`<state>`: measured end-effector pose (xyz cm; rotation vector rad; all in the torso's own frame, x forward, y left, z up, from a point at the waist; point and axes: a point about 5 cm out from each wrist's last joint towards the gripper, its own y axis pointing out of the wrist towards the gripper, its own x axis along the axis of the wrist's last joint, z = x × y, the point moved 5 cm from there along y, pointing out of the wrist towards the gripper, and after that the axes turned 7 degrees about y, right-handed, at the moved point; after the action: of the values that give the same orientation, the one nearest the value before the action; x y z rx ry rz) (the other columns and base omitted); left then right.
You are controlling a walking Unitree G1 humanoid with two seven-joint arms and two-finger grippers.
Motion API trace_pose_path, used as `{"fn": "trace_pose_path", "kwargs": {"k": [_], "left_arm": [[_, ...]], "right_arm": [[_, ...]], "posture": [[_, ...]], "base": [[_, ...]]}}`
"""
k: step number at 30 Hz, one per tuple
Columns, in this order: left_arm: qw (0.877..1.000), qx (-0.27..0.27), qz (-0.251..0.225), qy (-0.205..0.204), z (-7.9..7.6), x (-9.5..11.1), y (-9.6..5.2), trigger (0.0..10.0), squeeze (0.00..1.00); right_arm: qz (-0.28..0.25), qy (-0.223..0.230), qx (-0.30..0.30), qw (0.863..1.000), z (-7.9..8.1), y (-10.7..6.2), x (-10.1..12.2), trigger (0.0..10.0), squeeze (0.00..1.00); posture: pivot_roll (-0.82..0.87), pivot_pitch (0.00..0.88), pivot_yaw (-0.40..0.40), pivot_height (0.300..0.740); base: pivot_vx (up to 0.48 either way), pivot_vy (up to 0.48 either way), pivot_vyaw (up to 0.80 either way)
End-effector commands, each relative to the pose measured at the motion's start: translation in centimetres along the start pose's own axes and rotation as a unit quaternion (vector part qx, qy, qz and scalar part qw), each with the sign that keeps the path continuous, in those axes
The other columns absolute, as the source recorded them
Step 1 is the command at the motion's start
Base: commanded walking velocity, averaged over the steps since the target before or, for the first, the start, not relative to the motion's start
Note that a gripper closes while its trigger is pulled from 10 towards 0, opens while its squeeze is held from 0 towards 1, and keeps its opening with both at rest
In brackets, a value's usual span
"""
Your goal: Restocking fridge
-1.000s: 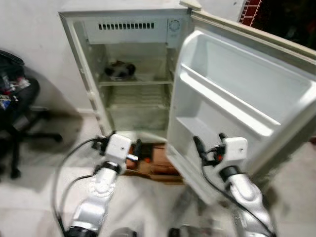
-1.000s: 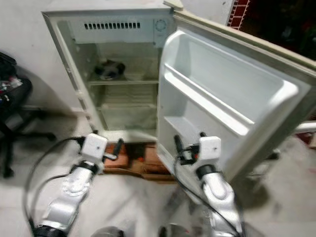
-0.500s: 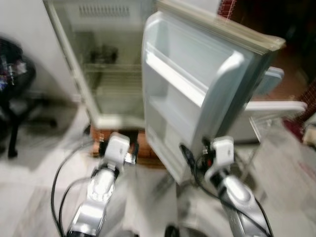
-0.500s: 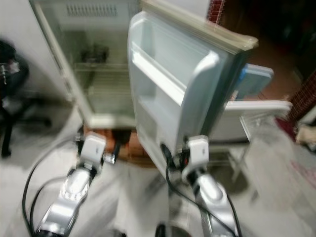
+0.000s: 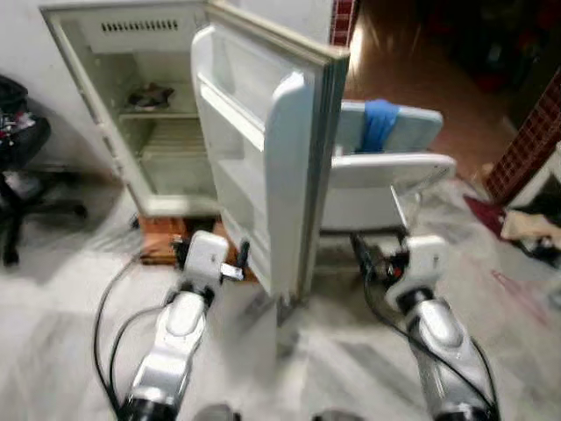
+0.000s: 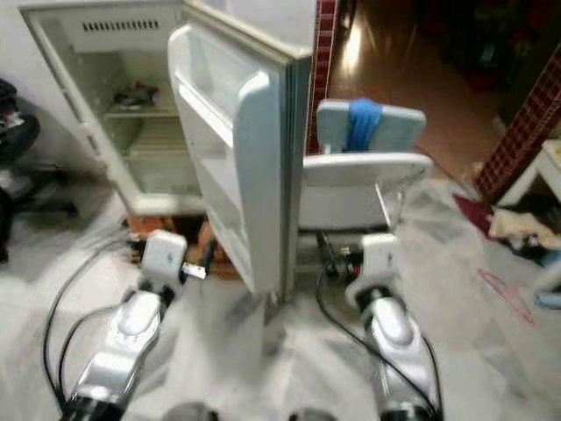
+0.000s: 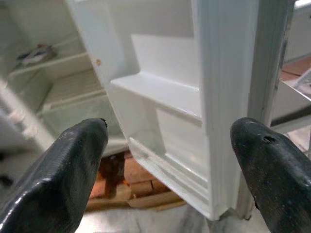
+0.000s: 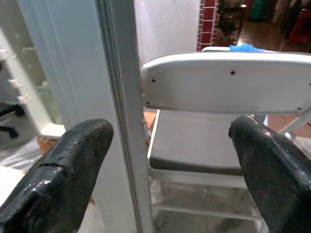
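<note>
Leftmost, an office chair point(image 5: 22, 167) stands by the wall. Next comes the fridge point(image 5: 131, 114), cabinet open, a dark item point(image 5: 151, 94) on its upper shelf's left part. Its door point(image 5: 263, 158) swings out toward the robot, edge-on. The left gripper point(image 7: 165, 160) — fingers spread wide, holding nothing — hovers just before the door's inner shelves. The right gripper point(image 8: 170, 165), equally wide and empty, faces the door's outer edge and a white folding chair point(image 5: 386, 175) with a blue cloth point(image 5: 379, 123) on a light-blue backrest behind it.
</note>
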<state>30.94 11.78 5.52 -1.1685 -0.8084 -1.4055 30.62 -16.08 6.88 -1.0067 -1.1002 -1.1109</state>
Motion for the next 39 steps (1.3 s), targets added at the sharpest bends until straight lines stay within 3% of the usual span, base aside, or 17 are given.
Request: {"fn": "trace_pose_path", "kwargs": {"k": [1,5,18,27,32,39], "left_arm": [[1.000,0.014,0.005,-0.009,1.4,-0.2,-0.1,10.0,0.00],[1.000,0.014,0.001,-0.010,1.5,-0.2,-0.1,10.0,0.00],[0.999,0.020,0.015,-0.023,2.0,-1.0,-1.2,10.0,0.00],[0.998,0.028,0.032,-0.043,2.1,-1.7,-2.1,10.0,0.00],[0.993,0.052,0.070,-0.080,3.0,-3.2,-2.8,10.0,0.00],[0.993,0.051,0.068,-0.081,3.0,-2.9,-2.6,10.0,0.00]], "right_arm": [[-0.024,0.000,0.004,1.000,0.8,1.1,1.2,10.0,0.00],[-0.028,0.001,-0.007,1.000,0.4,1.3,1.3,10.0,0.00],[-0.044,-0.007,-0.063,0.997,-1.6,0.4,1.6,10.0,0.00],[-0.047,-0.004,-0.061,0.997,-1.5,0.3,1.7,10.0,0.00],[-0.067,0.010,-0.013,0.998,0.5,2.2,3.2,10.0,0.00],[-0.098,0.028,0.030,0.994,2.8,6.2,6.4,10.0,0.00]], "posture": [[0.00,0.006,0.035,0.740],[0.00,0.005,0.037,0.740],[0.00,0.012,0.028,0.740],[0.01,0.015,0.030,0.740],[0.01,0.018,0.033,0.740],[0.04,0.019,0.023,0.740]], "base": [[0.000,0.000,0.76],[0.061,0.000,0.69],[0.270,0.000,0.00],[0.027,0.000,0.00],[0.000,0.000,0.00],[0.000,0.000,0.00]]}}
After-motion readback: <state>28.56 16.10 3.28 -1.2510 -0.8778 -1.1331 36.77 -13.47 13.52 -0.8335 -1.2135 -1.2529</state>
